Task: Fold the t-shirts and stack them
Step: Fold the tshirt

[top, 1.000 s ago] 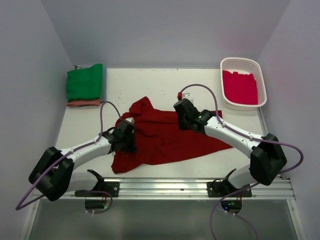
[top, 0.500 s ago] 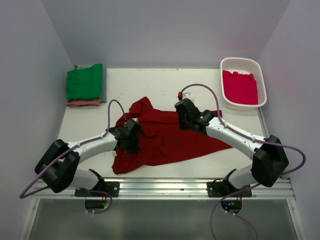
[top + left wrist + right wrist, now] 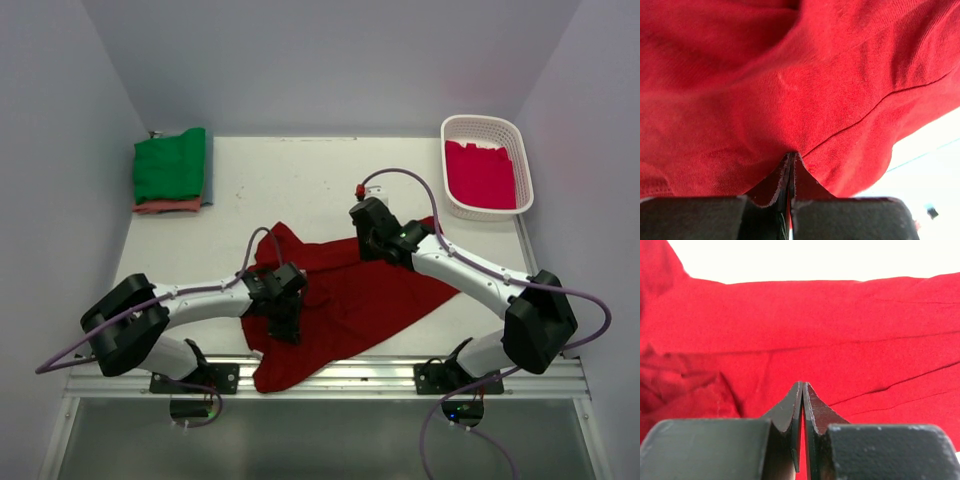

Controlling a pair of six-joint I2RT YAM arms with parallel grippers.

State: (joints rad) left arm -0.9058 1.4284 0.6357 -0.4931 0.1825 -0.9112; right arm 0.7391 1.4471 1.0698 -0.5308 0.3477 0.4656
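Note:
The large dark red t-shirt (image 3: 365, 295) lies crumpled across the middle of the table, and its lower left corner reaches over the front rail. My left gripper (image 3: 286, 325) is shut on a fold of it near the front edge; in the left wrist view (image 3: 791, 155) the cloth (image 3: 805, 85) drapes from the closed tips. My right gripper (image 3: 365, 225) is shut above the shirt's far part, holding no cloth in the right wrist view (image 3: 803, 385), where red cloth (image 3: 840, 325) spreads beyond the tips. A crimson-pink t-shirt (image 3: 480, 175) lies in the basket. Folded green (image 3: 170, 165), salmon-pink (image 3: 165, 206) and bluish (image 3: 208, 170) shirts are stacked at the far left.
The white lattice basket (image 3: 480, 119) stands at the far right corner. A metal rail (image 3: 400, 375) runs along the table's front edge. Walls close in on the left, right and back.
My left gripper has dragged the shirt's left part rightward and toward the front edge, so cloth now hangs over the rail. The right gripper has held its place.

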